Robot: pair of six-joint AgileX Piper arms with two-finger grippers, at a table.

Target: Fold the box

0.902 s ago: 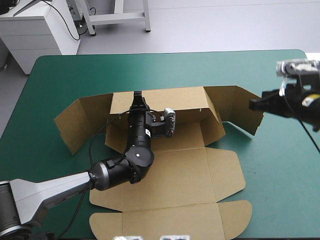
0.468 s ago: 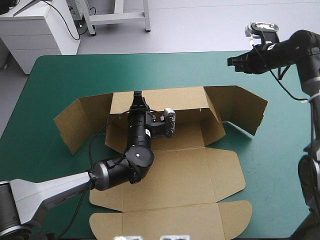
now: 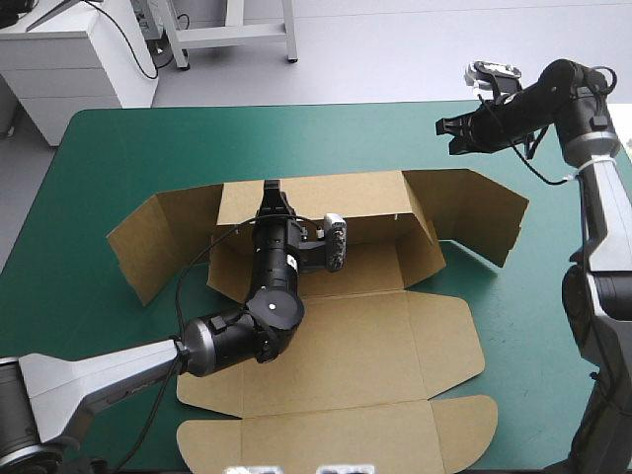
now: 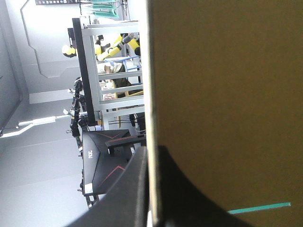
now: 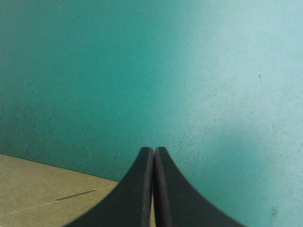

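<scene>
From above: flat-cut brown board box (image 3: 395,326) spread over the middle of the teal-green table cover (image 3: 118,148), rear wall raised toward 12 o'clock, lid panel flat toward 6 o'clock, two side wings standing askew at 9 and 3 o'clock. Left black fin-fingered gripper (image 3: 270,190) pinched narrow on the rear wall's top edge, presumably to keep that wall upright while the wings get swung in. Right black fin-fingered gripper (image 3: 449,133) raised over bare cover at roughly 2 o'clock from the box, well apart from the board and holding nothing; probably set there for an approach to the 3 o'clock wing. In the way: long grey-and-black left arm (image 3: 237,336) stretched across the lid panel, so no lifting of the lid yet; also the 3 o'clock wing itself, standing between the right gripper and the tray floor. Nothing else lying on the cover. Along the left wrist: fingers (image 4: 128,194) all but closed, the board's thin edge clamped between them, brown wall filling everything to one side, open room to the other. Along the right wrist: fingers (image 5: 142,189) pressed together into one pointed arch, empty, aimed down at bare teal-green cover, with only a corner of brown board showing beside their base.
</scene>
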